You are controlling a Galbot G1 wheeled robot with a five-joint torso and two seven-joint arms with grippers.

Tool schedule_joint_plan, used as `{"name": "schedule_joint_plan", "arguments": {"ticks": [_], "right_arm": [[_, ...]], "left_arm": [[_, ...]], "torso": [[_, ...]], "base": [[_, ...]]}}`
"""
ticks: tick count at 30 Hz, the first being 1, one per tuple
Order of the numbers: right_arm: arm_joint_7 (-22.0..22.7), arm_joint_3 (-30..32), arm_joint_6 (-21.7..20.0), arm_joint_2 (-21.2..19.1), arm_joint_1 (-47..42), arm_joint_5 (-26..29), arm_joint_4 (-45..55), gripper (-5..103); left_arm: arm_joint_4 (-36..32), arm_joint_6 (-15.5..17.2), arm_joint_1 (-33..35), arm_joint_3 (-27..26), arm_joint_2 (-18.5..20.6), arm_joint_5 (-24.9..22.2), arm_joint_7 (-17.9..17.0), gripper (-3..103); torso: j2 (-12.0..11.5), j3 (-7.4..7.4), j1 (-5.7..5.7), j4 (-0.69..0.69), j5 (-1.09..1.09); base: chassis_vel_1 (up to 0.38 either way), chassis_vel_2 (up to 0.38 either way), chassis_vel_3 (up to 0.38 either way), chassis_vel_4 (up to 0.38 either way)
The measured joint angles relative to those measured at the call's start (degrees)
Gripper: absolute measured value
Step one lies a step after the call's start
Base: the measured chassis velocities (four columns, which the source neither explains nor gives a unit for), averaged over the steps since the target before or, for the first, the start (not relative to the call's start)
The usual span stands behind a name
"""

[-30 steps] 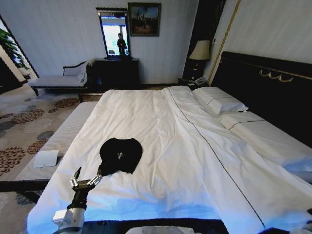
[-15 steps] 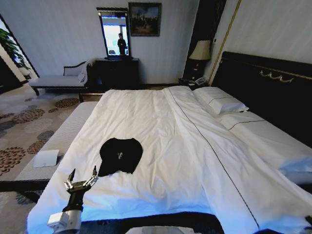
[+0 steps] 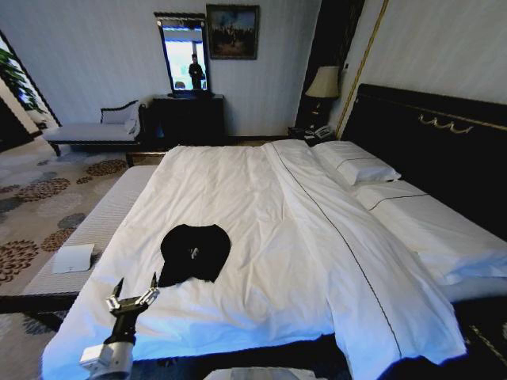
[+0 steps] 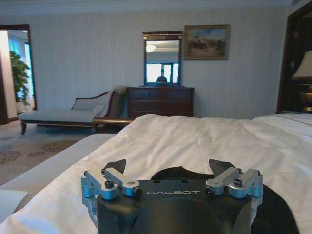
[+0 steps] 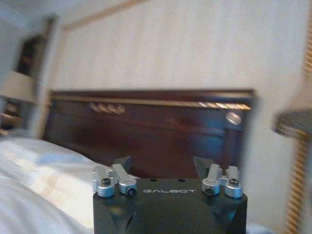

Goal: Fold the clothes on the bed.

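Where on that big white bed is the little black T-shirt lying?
In the head view, the black T-shirt lies on the white bed near its foot, on the robot's left, just beyond the open left end effector.

A grey upholstered bench runs along one side of the room's patterned carpet, with a white sheet of paper lying on it. Against the far striped wall stands a dark wooden dresser with a mirror above it, a framed painting beside the mirror and a chaise longue beside the dresser. A table lamp sits in the corner, and a green potted plant stands in a doorway.
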Motion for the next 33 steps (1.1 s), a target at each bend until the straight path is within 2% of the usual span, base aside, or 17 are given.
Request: {"name": "schedule_joint_plan", "arguments": {"ticks": [1, 2, 5, 6, 8, 14, 18, 30, 31, 33], "right_arm": [[-1.2, -1.3, 0.4, 0.8, -0.3, -1.4, 1.7, 81], [-2.0, -2.5, 1.0, 1.2, -0.5, -2.7, 2.9, 81], [-3.3, -5.3, 1.7, 1.9, -0.8, -4.8, 4.8, 91], [-4.0, -7.6, 1.7, 2.3, -1.0, -5.7, 6.5, 96], [-4.7, -11.6, 0.9, 3.4, -1.1, -6.9, 9.8, 100], [-5.0, -20.2, -1.9, 5.9, -1.4, -9.5, 14.5, 100], [-5.0, -22.9, -2.1, 7.0, -1.8, -12.3, 14.6, 100], [-5.8, -26.2, -3.5, 8.9, -3.1, -13.5, 14.8, 100], [-5.8, -26.4, -3.5, 8.9, -3.0, -13.5, 14.8, 100], [-5.8, -26.8, -3.6, 9.0, -3.0, -13.6, 14.8, 100]], "left_arm": [[-0.3, 0.3, -0.1, 0.5, 0.3, 0.4, 0.0, 96], [-0.5, 0.4, -0.1, 0.7, 0.5, 0.8, -0.1, 96], [-0.8, 0.6, -0.2, 1.2, 1.3, 1.5, -0.2, 98], [-1.1, 0.8, -0.3, 1.3, 1.7, 1.6, -0.3, 97], [-1.6, 1.3, -0.4, 1.3, 2.0, 1.6, -0.5, 97], [-1.8, 1.8, -0.4, 3.7, 1.7, 2.9, -0.9, 97], [-1.3, 1.8, -0.4, 5.5, 1.4, 4.0, -0.9, 97], [-1.1, 1.9, -0.6, 5.2, 1.3, 4.1, -0.9, 96], [-1.1, 1.9, -0.5, 5.0, 1.2, 4.0, -0.9, 93], [-1.1, 1.9, -0.4, 4.9, 1.1, 4.0, -0.9, 96]], "torso": [[0.0, 0.0, 0.0, 0.01, 0.0], [0.0, 0.0, 0.0, 0.0, -0.01], [0.0, 0.0, 0.0, 0.0, 0.02], [0.0, 0.0, 0.0, 0.0, 0.02], [0.0, 0.01, 0.0, 0.02, 0.01], [0.0, 0.0, 0.01, 0.02, 0.0], [0.0, 0.0, 0.0, 0.01, 0.01], [0.0, 0.0, 0.01, 0.01, 0.02], [0.0, 0.0, 0.01, 0.01, 0.02], [0.0, 0.01, 0.01, 0.01, 0.02]], "base": [[0.0, 0.0, 0.0, 0.0], [0.0, 0.0, 0.0, 0.0], [0.0, 0.0, 0.0, 0.0], [0.0, 0.0, 0.0, 0.0], [0.0, 0.0, 0.0, 0.0], [0.0, 0.0, 0.0, 0.0], [0.0, 0.0, 0.0, 0.0], [0.0, 0.0, 0.0, 0.0], [0.0, 0.0, 0.0, 0.0], [0.0, 0.0, 0.0, 0.0]]}}
